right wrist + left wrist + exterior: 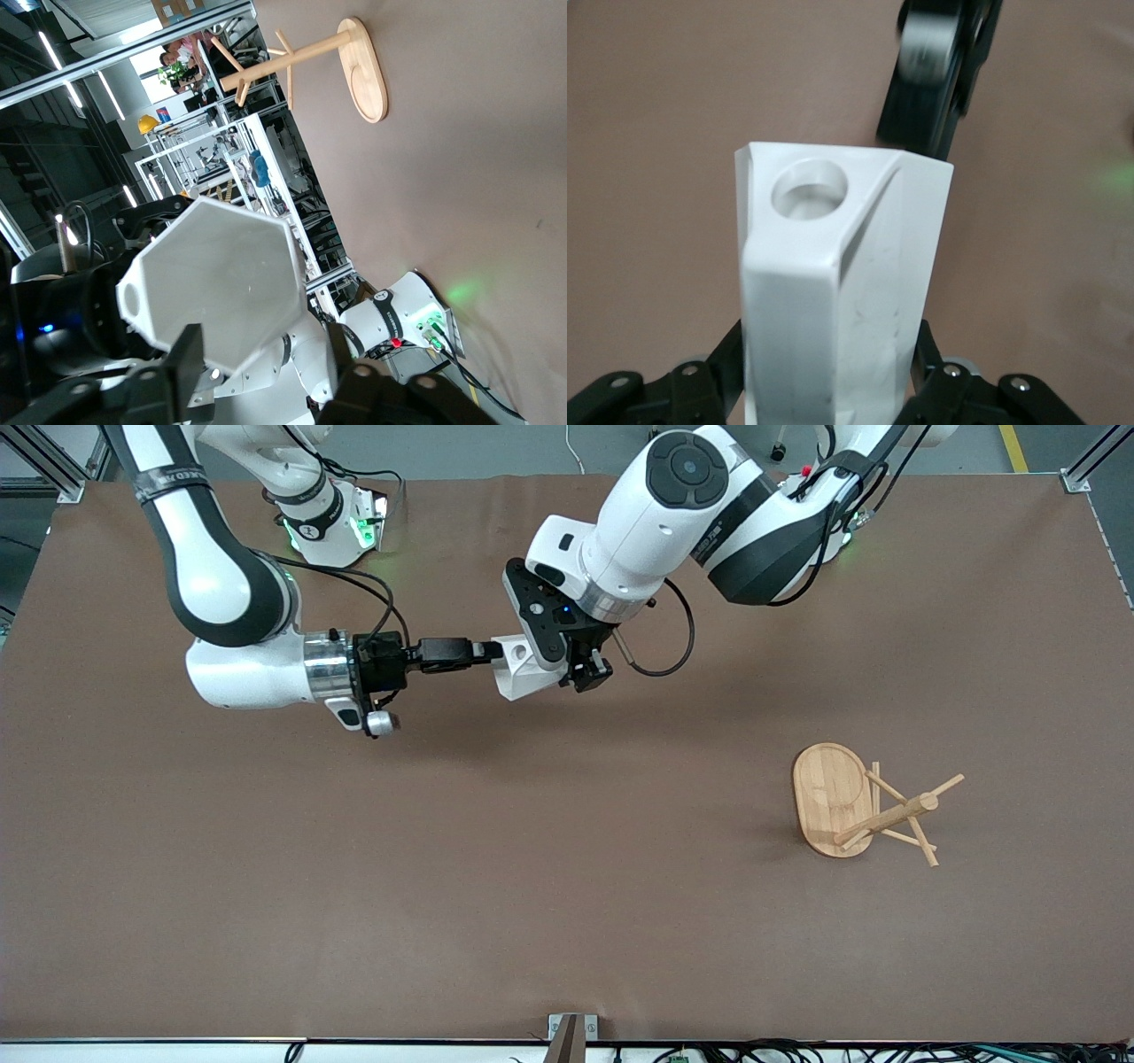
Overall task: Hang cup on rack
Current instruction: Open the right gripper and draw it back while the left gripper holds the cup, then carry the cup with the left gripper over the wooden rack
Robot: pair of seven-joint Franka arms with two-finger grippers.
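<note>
Left wrist: cup (833, 301) apparently between pincer (833, 390) fingers

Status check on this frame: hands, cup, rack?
Left hand shut on the cup, mid-air over the table. Right hand at the cup, fingers parted. Rack standing toward the left arm's end, nothing between.

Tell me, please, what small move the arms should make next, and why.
Probably the right gripper should back away from the cup. Its jaws look parted beside the cup, while the left gripper is shut on the cup in the air. The rack stands toward the left arm's end of the table.
</note>
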